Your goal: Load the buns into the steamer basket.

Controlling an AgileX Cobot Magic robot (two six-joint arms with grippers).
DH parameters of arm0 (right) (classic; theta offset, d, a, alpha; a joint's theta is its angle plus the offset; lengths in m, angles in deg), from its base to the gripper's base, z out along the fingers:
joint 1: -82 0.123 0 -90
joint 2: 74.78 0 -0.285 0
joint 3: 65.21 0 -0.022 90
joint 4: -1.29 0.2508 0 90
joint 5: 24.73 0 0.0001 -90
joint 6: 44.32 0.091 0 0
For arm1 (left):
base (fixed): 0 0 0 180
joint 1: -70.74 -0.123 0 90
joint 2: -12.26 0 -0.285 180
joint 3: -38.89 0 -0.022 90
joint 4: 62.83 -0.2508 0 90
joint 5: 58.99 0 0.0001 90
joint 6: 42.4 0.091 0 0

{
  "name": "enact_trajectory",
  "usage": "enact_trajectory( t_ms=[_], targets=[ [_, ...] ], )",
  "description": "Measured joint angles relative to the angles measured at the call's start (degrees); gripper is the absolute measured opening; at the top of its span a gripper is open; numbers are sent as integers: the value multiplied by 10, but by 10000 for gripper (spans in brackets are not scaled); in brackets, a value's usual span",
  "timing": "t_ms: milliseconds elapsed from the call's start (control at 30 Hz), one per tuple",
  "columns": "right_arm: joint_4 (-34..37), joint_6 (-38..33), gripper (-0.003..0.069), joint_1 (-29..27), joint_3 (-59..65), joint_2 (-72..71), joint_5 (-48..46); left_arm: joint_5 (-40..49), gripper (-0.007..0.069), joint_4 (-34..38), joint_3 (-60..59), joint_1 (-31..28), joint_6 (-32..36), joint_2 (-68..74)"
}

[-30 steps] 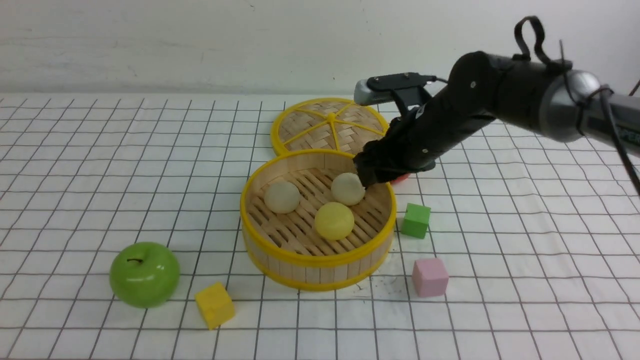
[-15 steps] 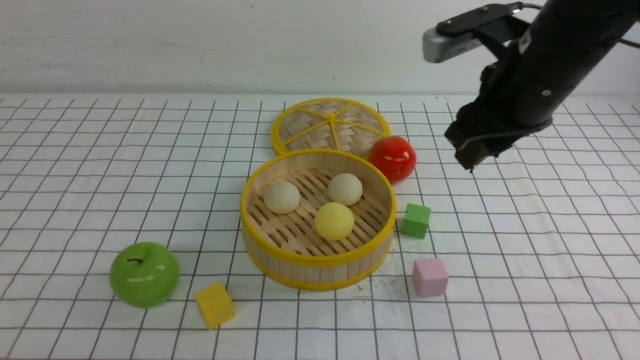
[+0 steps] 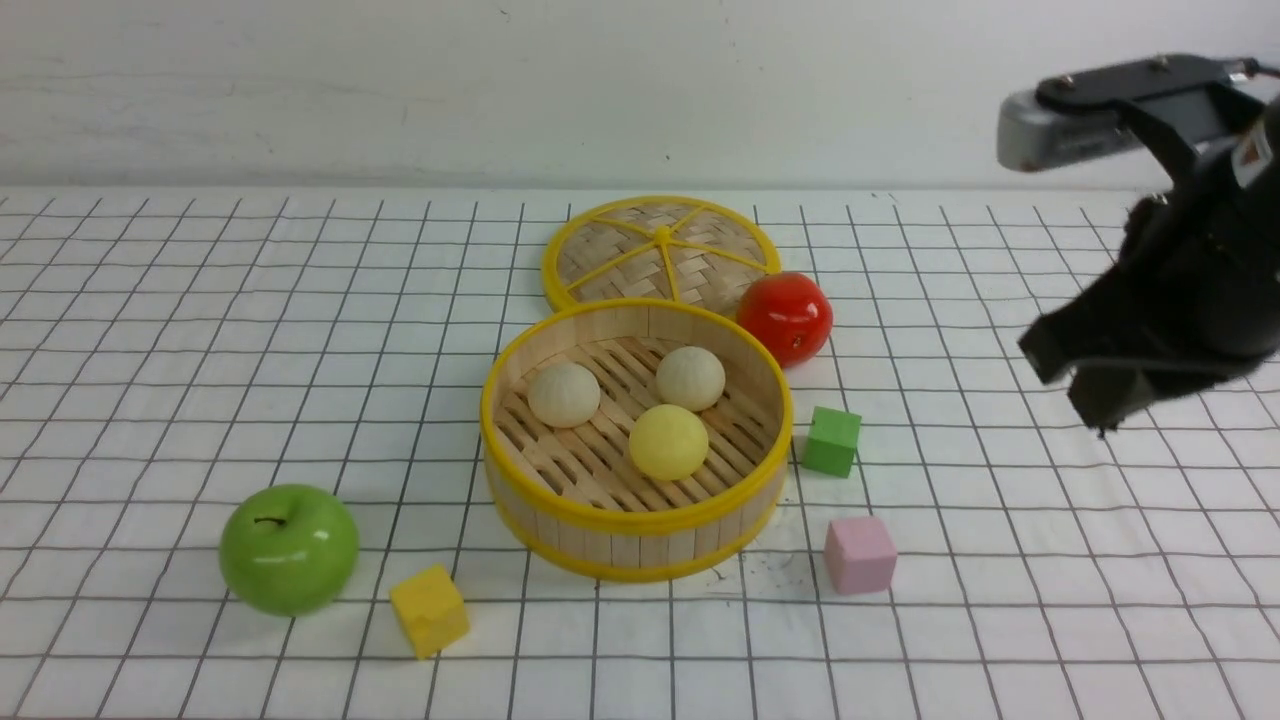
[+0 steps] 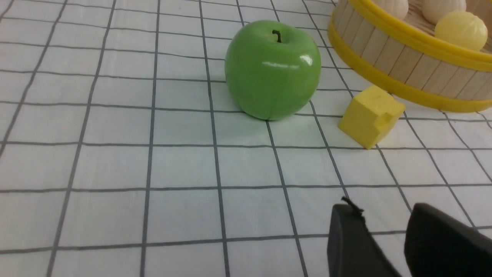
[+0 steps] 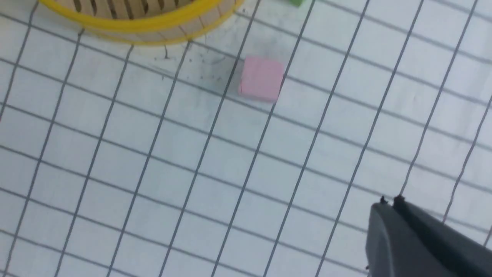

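The steamer basket [image 3: 636, 545] stands mid-table with three buns on its slatted floor: two cream ones [image 3: 564, 393] [image 3: 690, 377] and a pale yellow one [image 3: 668, 441]. My right gripper [image 3: 1098, 415] hangs above the table far to the basket's right, shut and empty; its own view shows the jaws [image 5: 390, 202] pressed together over bare cloth. My left gripper [image 4: 380, 207] shows only in the left wrist view, open with nothing between its fingers. It sits low over the table, short of the basket wall [image 4: 388, 50].
A green apple [image 3: 289, 549] and a yellow cube [image 3: 429, 609] lie front left of the basket. A red apple [image 3: 785, 317] and the woven lid [image 3: 660, 250] sit behind it. A green cube [image 3: 831, 440] and a pink cube [image 3: 859, 554] lie to its right.
My right gripper rose from the cream bun inside the basket, swung away to the right and shut. That bun stayed on the slats. The red apple is uncovered.
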Motion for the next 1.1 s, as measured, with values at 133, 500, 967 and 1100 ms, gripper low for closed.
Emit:
enact_trajectory(
  t_ms=[133,500,967,1100],
  targets=[
    [-2,48,-20,0,66,-46,12,0,218,0,0,0,0,0],
    [-5,80,-17,0,124,-82,-1,0,224,0,0,0,0,0],
    [-31,44,-10,-14,126,-116,0,0,236,0,0,0,0,0],
    [-56,15,-10,-62,149,-183,103,0,236,0,0,0,0,0]
  ],
)
